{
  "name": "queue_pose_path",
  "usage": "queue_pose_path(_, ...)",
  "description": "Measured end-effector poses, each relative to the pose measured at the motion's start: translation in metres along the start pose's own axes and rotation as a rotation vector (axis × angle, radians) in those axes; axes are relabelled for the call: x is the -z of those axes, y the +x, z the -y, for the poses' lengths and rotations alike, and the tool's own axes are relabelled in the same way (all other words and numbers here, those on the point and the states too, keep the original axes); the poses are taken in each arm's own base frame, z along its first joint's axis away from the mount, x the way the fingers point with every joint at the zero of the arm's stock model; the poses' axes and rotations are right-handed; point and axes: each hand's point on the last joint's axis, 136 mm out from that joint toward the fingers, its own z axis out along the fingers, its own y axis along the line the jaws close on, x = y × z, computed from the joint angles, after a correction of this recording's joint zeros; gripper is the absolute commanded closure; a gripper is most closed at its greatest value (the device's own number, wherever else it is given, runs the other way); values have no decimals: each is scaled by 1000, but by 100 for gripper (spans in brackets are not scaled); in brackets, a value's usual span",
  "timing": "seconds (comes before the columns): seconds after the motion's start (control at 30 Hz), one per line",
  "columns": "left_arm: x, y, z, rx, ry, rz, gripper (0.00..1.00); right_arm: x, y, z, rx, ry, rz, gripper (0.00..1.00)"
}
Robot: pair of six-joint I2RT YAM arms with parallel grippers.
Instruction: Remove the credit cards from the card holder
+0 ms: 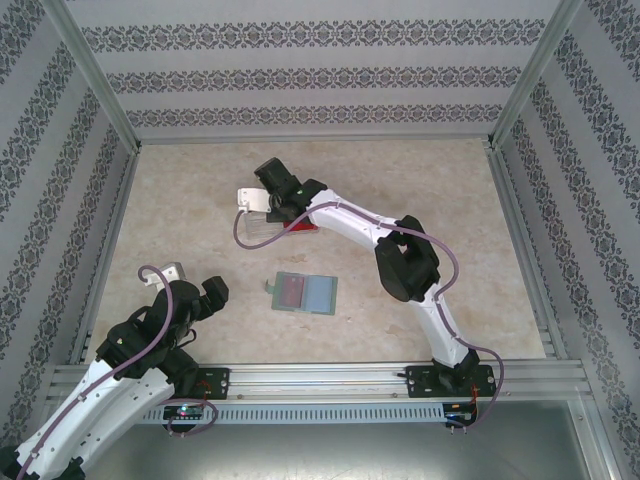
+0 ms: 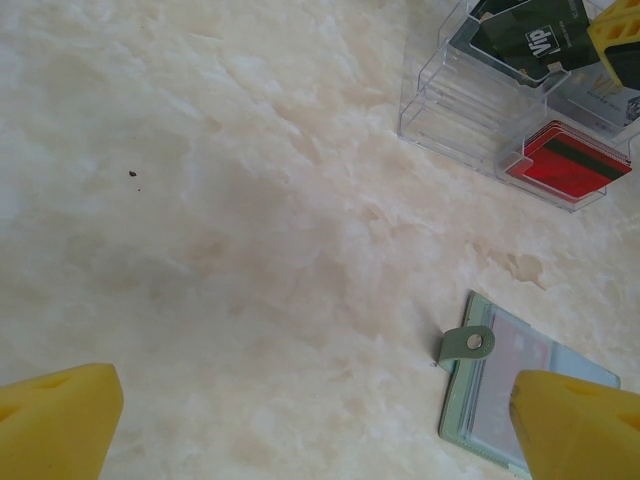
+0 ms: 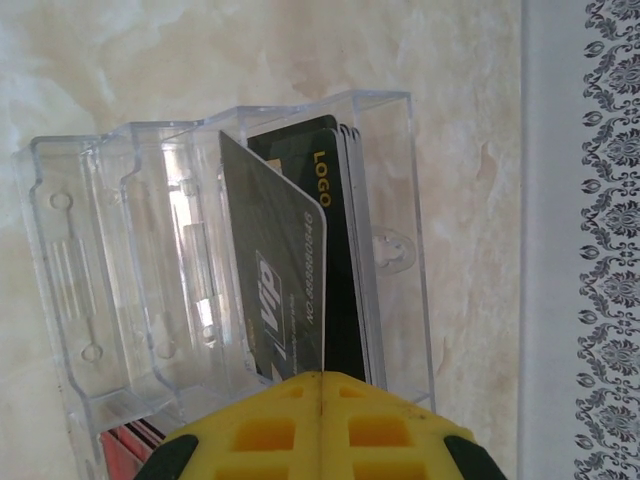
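Observation:
The card holder (image 1: 305, 292) lies open on the table, with a reddish credit card (image 1: 291, 291) in its left half and a blue-grey right half. In the left wrist view its green edge (image 2: 462, 400) and side tab (image 2: 467, 344) show at lower right. My left gripper (image 1: 195, 290) hovers open to the left of it, its yellow fingers (image 2: 60, 415) wide apart over bare table. My right gripper (image 3: 322, 385) is shut on a dark grey VIP card (image 3: 275, 290), which stands tilted in a slot of the clear plastic box (image 3: 130, 250).
The clear box (image 1: 258, 218) stands at mid-left of the table. It holds several dark cards (image 3: 335, 200) in its rear slot and a red card (image 2: 568, 162) in its lowest compartment. Patterned walls and metal rails enclose the table.

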Motion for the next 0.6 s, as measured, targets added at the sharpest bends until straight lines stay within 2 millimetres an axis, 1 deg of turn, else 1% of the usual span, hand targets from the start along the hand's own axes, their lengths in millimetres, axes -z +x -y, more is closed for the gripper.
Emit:
queue_pose_path(0.07, 0, 0, 0, 0, 0, 0, 0, -4, -1, 3, -5, 10, -1, 91)
queue_pose_path(0.1, 0, 0, 0, 0, 0, 0, 0, -5, -2, 4, -6, 16, 0, 88)
queue_pose_path(0.13, 0, 0, 0, 0, 0, 0, 0, -7, -3, 6, -13, 22, 1, 79)
queue_pose_path(0.17, 0, 0, 0, 0, 0, 0, 0, -9, -3, 7, -23, 27, 0, 72)
queue_pose_path(0.3, 0, 0, 0, 0, 0, 0, 0, -16, -3, 7, -32, 36, -7, 72)
queue_pose_path(0.37, 0, 0, 0, 0, 1, 0, 0, -16, -3, 8, -33, 37, -8, 74)
queue_pose_path(0.6, 0, 0, 0, 0, 0, -1, 0, -13, -7, 14, -36, 50, 4, 73)
